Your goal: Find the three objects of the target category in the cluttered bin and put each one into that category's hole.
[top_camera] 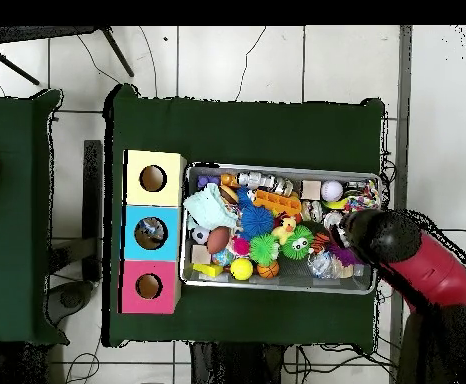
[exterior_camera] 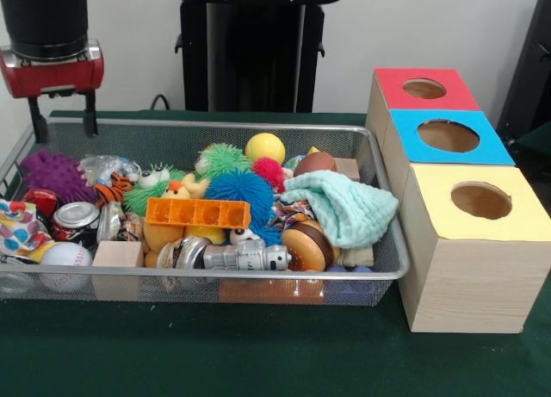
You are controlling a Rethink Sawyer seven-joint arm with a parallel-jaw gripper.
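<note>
Nearest the camera, a silver robot toy lies lengthwise along the front wall of the mesh bin, among balls, a baseball and a mint cloth. At the bin's opposite end, the gripper hangs over a purple spiky ball, fingers apart and empty. Red, blue and yellow hole boxes stand beside the bin.
</note>
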